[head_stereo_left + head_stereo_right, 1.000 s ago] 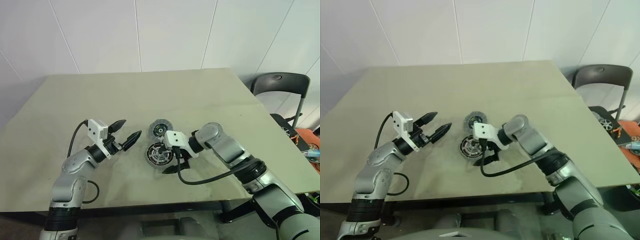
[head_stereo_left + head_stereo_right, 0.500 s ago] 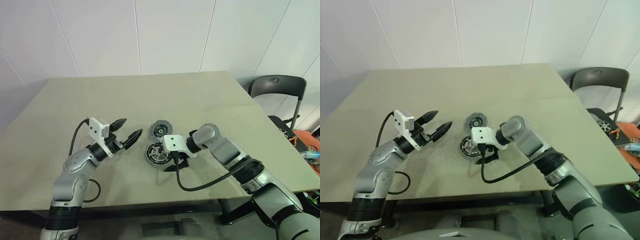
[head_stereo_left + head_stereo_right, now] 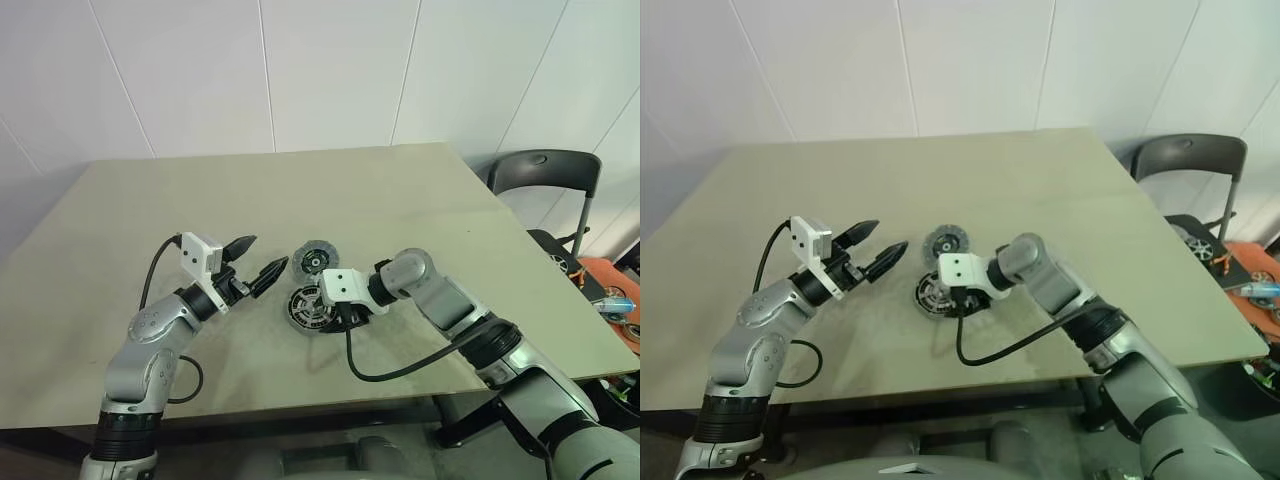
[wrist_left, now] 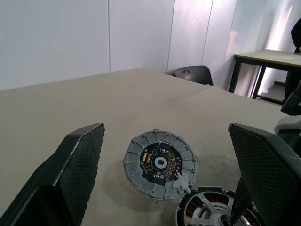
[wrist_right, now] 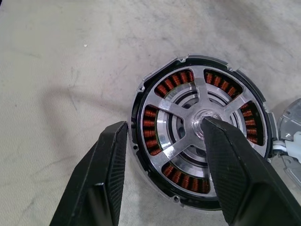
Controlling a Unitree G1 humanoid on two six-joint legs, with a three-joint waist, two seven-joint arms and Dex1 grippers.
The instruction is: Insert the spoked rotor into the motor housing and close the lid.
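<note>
The spoked rotor (image 3: pixel 310 305) sits in the motor housing with its silver spokes and hub facing up and copper windings showing between them (image 5: pixel 202 136). Just beyond it, touching its rim, lies the light-grey lid with its black centre up (image 4: pixel 160 162). My right gripper (image 3: pixel 336 314) hangs over the rotor's near side. One finger (image 5: pixel 106 174) stands outside the rim, the other (image 5: pixel 230 160) reaches to the hub, and a gap shows at the rim. My left gripper (image 3: pixel 263 254) is open, held above the table to the left of both discs. The lid is open.
The beige table (image 3: pixel 420 200) has bare surface all round the two discs. A black cable (image 3: pixel 400 368) loops from my right wrist near the front edge. A dark chair (image 3: pixel 545 172) stands off the table's right side, with orange items (image 3: pixel 612 285) on the floor beyond.
My right gripper has stayed nearly in place over the rotor and its fingers have drawn closer together. The left gripper has kept still; the camera has tilted a little.
</note>
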